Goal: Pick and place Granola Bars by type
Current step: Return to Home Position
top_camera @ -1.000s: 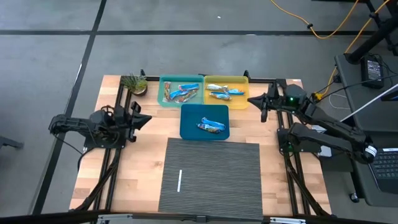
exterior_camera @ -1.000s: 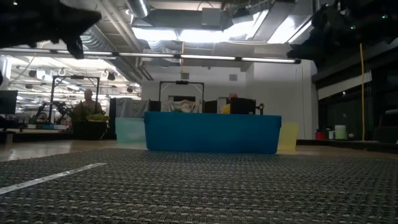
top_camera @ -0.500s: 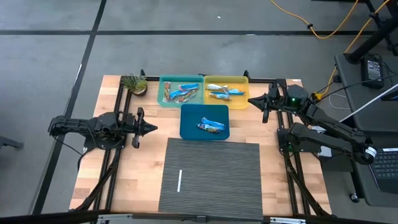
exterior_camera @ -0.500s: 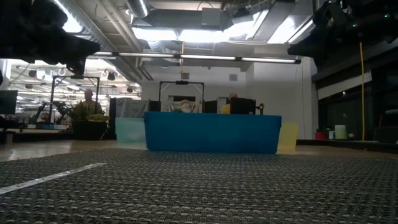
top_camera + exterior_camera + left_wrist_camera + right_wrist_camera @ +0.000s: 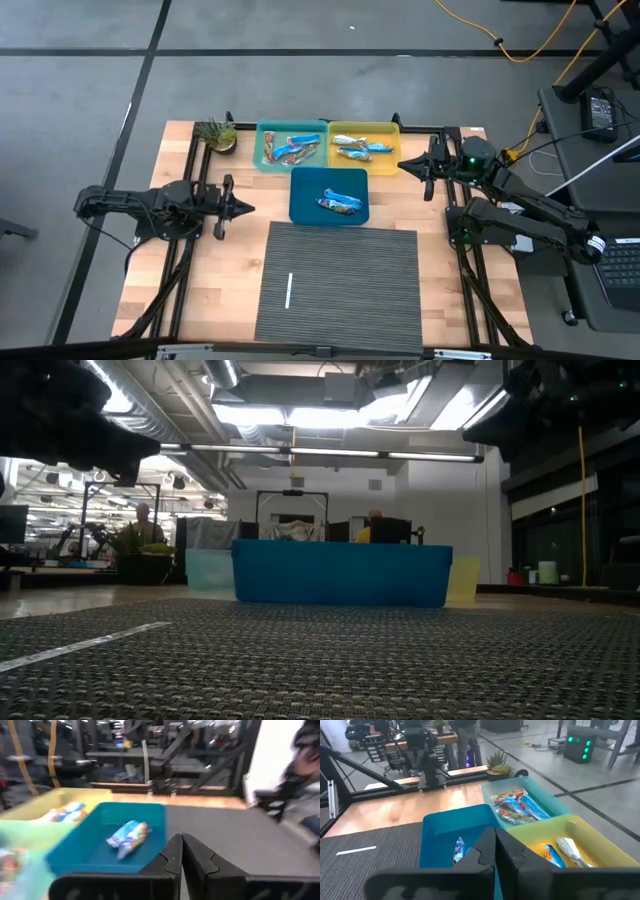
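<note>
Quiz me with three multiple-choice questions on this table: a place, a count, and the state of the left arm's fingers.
1. Where does the white stick lie? A on the floor; B on the grey mat; C in a gripper.
2. How many bins stand on the table? A three; B one; C six.
3. How are the fingers of the left gripper? A spread wide; B clamped on a bar; C shut, empty.
B: the stick rests on the mat. A: a green bin, a yellow bin and a blue bin show from above. C: left of the blue bin, its wrist view shows them pressed together, nothing between; the right gripper, near the yellow bin, is shut too.
</note>
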Tool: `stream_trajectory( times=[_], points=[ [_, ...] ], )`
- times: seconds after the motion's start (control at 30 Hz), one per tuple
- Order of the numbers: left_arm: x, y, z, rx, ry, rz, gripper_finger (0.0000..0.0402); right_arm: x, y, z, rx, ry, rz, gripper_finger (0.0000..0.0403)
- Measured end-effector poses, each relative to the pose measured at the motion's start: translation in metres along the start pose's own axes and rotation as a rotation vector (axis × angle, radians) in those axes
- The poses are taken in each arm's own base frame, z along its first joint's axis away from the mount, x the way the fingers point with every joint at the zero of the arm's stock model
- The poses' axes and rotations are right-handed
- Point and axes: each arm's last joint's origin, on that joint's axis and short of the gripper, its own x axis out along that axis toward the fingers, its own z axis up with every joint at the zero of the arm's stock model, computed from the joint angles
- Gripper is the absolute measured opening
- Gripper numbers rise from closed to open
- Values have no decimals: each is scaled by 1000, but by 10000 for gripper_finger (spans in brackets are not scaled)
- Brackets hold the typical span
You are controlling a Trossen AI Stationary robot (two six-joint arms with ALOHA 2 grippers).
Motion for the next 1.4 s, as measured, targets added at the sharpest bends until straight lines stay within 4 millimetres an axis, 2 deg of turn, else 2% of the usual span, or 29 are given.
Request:
stream_trajectory(
  times=[0.17, 0.27, 0.4, 0.47, 0.6, 0.67, 0.73, 0.93, 1.2, 1.4],
  points=[
    [2, 1, -2, 94, 28, 32, 4, -1, 1, 6, -14, -62, 16, 4],
    [3, 1, -3, 73, 44, 11, 3, -2, 9, 13, -17, -124, 101, 4],
    [3, 0, -4, 63, 49, -1, 1, -1, 23, 9, -27, -130, 174, 3],
    [3, 0, -4, 63, 50, -1, 1, 1, 30, -6, -9, -137, 189, 3],
    [3, 0, -4, 63, 49, -1, 5, 8, 38, -63, 85, -156, 174, 2],
    [3, 0, -4, 63, 49, -1, 6, 6, 41, -81, 157, -249, 199, 2],
    [3, 0, -4, 63, 50, -1, 4, 2, 46, -77, 179, -309, 220, 2],
    [3, 0, -4, 63, 49, -2, 1, -15, 58, -46, 20, -474, 249, 1],
    [3, 0, -4, 63, 50, -2, 8, -30, 60, -61, -11, -403, 275, 1],
    [3, 0, -4, 63, 50, -2, 4, -31, 60, -62, -33, -403, 277, 0]
  ],
)
